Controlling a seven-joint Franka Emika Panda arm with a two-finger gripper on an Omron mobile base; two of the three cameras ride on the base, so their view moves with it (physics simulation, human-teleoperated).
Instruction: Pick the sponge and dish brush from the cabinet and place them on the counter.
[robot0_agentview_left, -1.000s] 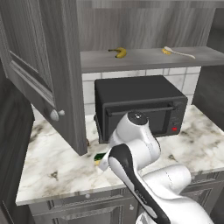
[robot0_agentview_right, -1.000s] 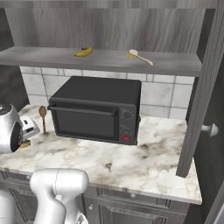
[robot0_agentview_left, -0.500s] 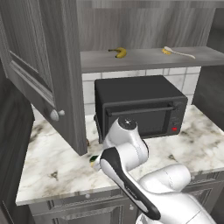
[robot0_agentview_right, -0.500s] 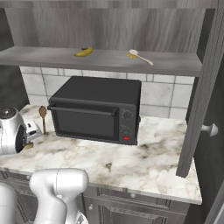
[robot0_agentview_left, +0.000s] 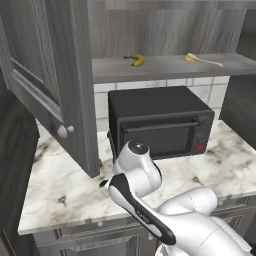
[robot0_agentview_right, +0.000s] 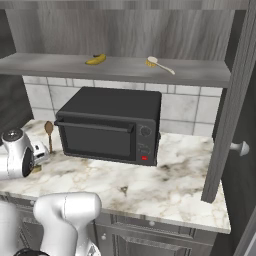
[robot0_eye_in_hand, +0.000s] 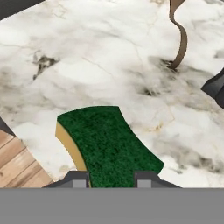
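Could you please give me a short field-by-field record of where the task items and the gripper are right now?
sponge: green top, yellow layer, between the finger tips, low over the counter
gripper: closed on the sponge
dish brush: lying on the cabinet shelf, right of the banana
cabinet doors: open
microwave: on the counter, door shut
spoon: left of the microwave in the right base view
done: neither item released on the counter yet
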